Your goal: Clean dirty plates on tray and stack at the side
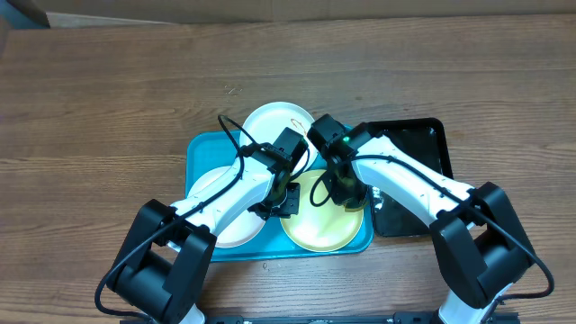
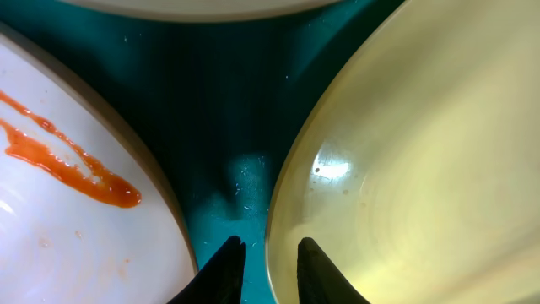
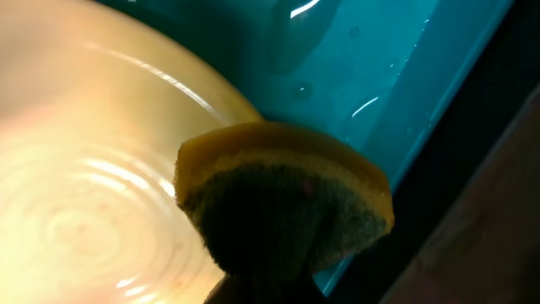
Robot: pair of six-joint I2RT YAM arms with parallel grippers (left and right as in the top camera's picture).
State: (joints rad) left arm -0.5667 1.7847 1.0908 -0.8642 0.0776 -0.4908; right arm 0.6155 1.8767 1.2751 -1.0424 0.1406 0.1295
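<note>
A large turquoise-blue rectangular plastic tray (image 1: 202, 148) with rounded corners and a raised rim is seen on a brown wood-grain table (image 1: 108, 90). Just beside its right edge lies a smaller, glossy black tray (image 1: 418, 144).

Three round shallow plates are carried on the blue tray. A smooth white plate (image 1: 270, 121) overhangs the far rim. A second white plate (image 1: 236, 229) is at the near left, and a streaky orange smear (image 2: 67, 160) is spread across its glazed surface. A pale yellow-green plate (image 1: 319, 229) is at the near right, and faint concentric rings and a wet sheen are shown on its face in both wrist views.

The left gripper (image 2: 267, 249) is lowered into the gap between the second white plate and the yellow-green one. The yellow-green plate's curved rim is straddled by its two dark tapered fingers (image 2: 226, 268), one over bare tray and one over the plate's inner slope, with only a narrow gap between them. Whether the rim is actually pinched cannot be told.

The right gripper (image 1: 346, 193) is clenched on a soft yellow sponge (image 3: 287, 203) with a coarse dark-green scouring face, which is squeezed into a bulging wedge. The sponge is held at the yellow-green plate's edge, near the tray's raised side wall. Contact with the plate cannot be confirmed.
</note>
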